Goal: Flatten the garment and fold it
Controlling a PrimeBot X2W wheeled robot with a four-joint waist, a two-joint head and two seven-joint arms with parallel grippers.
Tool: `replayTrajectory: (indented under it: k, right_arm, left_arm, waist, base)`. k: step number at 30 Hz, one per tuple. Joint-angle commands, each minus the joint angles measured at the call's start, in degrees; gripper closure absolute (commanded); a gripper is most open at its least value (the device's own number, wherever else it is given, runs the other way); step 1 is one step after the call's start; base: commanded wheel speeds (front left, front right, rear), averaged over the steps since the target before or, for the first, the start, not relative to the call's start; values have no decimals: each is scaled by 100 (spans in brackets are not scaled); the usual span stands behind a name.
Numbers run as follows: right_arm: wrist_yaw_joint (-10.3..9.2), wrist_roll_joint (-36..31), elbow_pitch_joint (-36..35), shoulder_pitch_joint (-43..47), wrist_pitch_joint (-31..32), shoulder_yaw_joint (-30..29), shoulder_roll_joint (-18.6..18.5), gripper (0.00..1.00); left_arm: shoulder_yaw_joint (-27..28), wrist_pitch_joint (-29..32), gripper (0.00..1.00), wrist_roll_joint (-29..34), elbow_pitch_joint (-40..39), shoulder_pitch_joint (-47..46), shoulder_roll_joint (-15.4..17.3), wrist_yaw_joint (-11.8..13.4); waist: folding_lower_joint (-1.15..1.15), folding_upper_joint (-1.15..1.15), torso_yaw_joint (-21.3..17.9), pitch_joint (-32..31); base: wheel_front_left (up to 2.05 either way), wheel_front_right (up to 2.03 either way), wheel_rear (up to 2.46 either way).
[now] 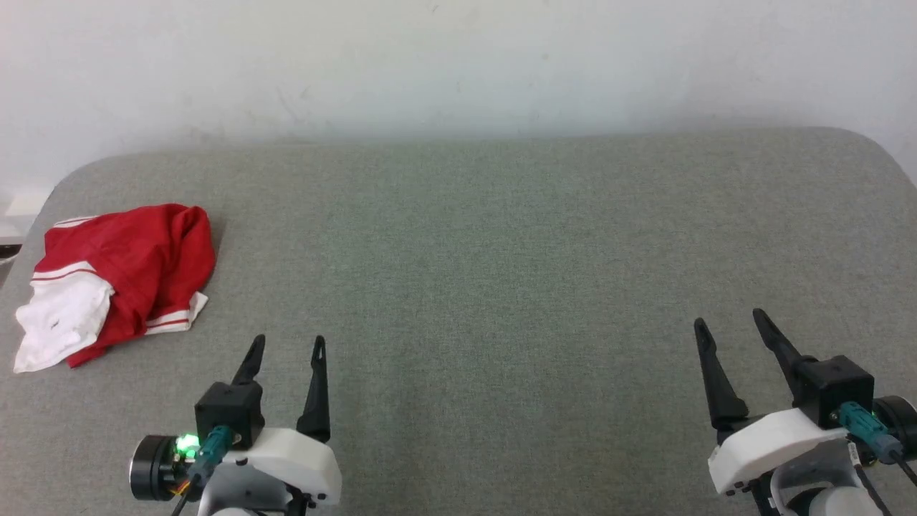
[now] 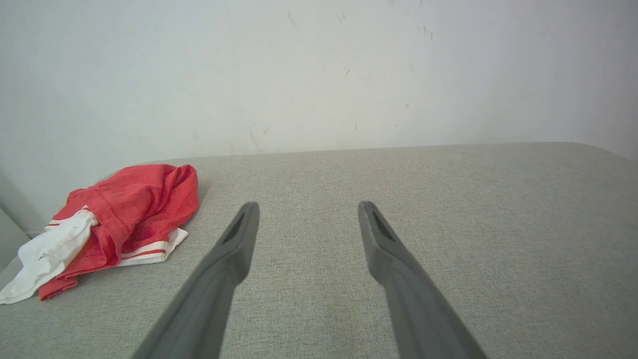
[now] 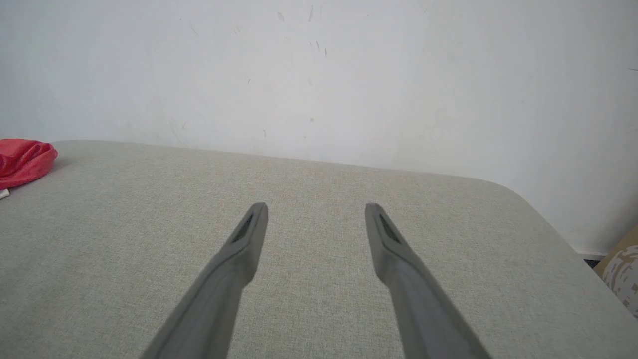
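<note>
Though bunched and stretched from seven to one o'clock, small red white-sleeved jersey garment [image 1: 122, 279] at ten o'clock of black two-fingered left pincer [image 1: 288, 338] — nearer by far — on grey fabric-covered desk [image 1: 501, 251]. Right pincer [image 1: 728, 317] well apart toward four o'clock. Both spread wide, holding and touching nothing.

Soft even light; faint shadows; head view grainy

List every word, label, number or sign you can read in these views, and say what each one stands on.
None: no text here can be read.
garment: crumpled in a heap; its exposed red and white folds carry stripes but no legible lettering.
brown patterned object: pale mottled marks, too blurred to tell whether they are print.
</note>
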Motion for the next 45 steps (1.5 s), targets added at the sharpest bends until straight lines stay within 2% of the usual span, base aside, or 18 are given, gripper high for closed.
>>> replayTrajectory:
  k: [1, 20, 45]
  right_arm:
    - [-2, 36, 22, 20, -57, -30, 5, 0]
    - [-4, 85, 5, 73, -272, -11, 8, 0]
    - [-7, 164, 104, 138, -571, -28, 13, 0]
  left_arm:
    - [-27, -64, 0, -39, 33, -18, -3, 26]
    - [-124, -279, 0, -144, 67, -20, -5, 76]
    - [-266, -579, 0, -228, 149, 14, -7, 82]
  waist:
    - [0, 0, 11, 2]
    - [0, 0, 343, 8]
    - [0, 0, 1260, -32]
  base:
    - [0, 0, 0]
    - [0, 0, 0]
    - [0, 0, 0]
